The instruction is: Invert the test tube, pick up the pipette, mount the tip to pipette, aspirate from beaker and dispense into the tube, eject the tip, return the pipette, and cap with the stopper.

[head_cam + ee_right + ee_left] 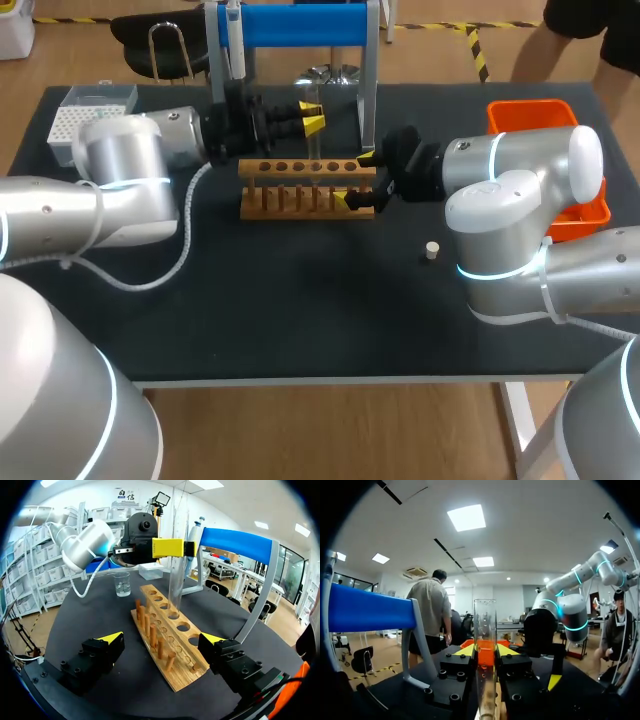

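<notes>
My left gripper (485, 651) has its fingers closed on the test tube (485, 620), which it holds upright over the wooden rack (300, 168), with the blue stand (300, 25) close behind. My right gripper (162, 640) has the fingers wide open on both sides of the rack's right end, gripping nothing, with a gap on each side. The stopper (432, 250) lies alone on the open worktop (300, 310), well away from the front edge.

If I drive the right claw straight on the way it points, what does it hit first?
The wooden rack: its near end sits just ahead, between the right claw's open fingers. Exact gap unclear.
</notes>
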Robot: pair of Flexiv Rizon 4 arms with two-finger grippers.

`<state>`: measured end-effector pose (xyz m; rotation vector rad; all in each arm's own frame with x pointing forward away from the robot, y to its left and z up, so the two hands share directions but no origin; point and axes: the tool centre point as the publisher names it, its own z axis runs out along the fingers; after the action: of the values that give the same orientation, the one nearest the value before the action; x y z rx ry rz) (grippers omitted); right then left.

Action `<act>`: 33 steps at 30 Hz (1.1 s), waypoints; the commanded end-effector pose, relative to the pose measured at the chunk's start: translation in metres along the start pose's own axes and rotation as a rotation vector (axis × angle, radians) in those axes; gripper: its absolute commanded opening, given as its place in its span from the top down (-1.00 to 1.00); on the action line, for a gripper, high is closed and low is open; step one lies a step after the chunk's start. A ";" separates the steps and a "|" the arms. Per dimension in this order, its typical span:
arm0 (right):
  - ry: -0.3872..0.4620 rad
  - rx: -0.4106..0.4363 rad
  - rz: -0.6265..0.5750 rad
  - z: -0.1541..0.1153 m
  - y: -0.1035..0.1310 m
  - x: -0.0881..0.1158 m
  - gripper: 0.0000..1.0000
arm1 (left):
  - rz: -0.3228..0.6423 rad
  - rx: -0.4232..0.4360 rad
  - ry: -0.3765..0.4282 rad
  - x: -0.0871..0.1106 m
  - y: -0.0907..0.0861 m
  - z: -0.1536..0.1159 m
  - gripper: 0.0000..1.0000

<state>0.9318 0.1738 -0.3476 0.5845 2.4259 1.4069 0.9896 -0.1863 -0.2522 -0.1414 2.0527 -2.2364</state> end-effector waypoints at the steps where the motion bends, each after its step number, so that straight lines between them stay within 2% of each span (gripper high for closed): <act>1: -0.001 0.000 0.000 0.000 0.000 0.000 -1.00 | -0.006 -0.046 0.012 -0.001 -0.006 -0.003 1.00; 14: -0.001 0.000 0.000 0.000 0.000 0.000 -1.00 | -0.022 -0.167 0.026 0.000 0.002 -0.006 1.00; 33: -0.001 0.000 0.000 0.000 0.000 0.000 -1.00 | -0.005 -0.167 0.052 0.002 0.011 -0.002 1.00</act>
<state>0.9318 0.1739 -0.3476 0.5845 2.4259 1.4068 0.9852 -0.1851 -0.2608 -0.1108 2.2647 -2.0841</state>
